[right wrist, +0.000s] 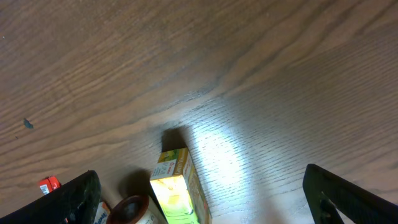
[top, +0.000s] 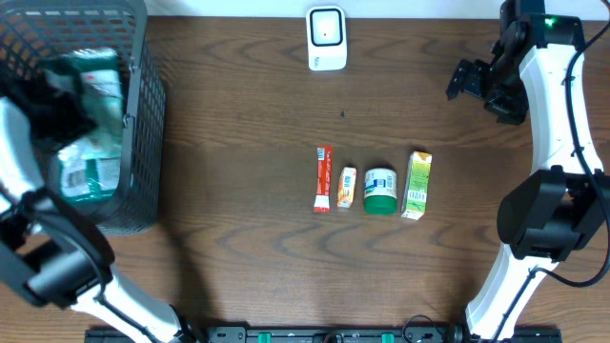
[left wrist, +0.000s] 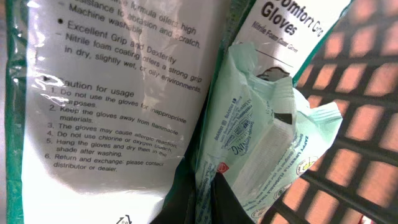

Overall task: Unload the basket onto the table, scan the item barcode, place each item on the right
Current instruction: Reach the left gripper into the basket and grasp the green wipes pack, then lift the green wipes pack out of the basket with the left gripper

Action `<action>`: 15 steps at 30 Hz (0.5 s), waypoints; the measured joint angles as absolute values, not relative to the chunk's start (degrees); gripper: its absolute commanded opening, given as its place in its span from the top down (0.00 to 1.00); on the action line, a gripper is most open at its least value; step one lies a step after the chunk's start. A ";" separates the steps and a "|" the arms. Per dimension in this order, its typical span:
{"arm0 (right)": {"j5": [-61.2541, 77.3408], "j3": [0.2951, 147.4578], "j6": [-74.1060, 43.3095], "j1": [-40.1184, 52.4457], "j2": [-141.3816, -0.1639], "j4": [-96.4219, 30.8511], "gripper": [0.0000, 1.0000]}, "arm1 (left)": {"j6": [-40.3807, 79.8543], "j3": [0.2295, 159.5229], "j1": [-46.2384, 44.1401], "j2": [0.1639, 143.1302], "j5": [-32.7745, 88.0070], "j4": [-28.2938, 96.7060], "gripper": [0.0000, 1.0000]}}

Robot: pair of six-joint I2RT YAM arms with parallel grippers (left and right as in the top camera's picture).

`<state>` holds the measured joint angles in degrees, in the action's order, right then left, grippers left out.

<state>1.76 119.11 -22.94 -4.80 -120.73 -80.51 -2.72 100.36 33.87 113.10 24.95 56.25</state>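
Basket: 9 o'clock, left gripper clamped on green packet edge
Right gripper: wide, empty
Risk: thin pinch; packet slips or snags glove packs

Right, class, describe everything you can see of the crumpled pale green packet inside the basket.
The pale green packet is a thin, crinkly plastic-looking wrapper with small dark green print and a tiny red mark. It is creased and tilted, held up in the black mesh basket against a white glove pack. The left gripper is shut on its lower edge.
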 measured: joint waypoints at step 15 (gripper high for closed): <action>1.76 119.11 -22.94 -4.80 -120.73 -80.51 0.01 | 6.33 100.71 38.63 90.85 25.21 40.84 0.93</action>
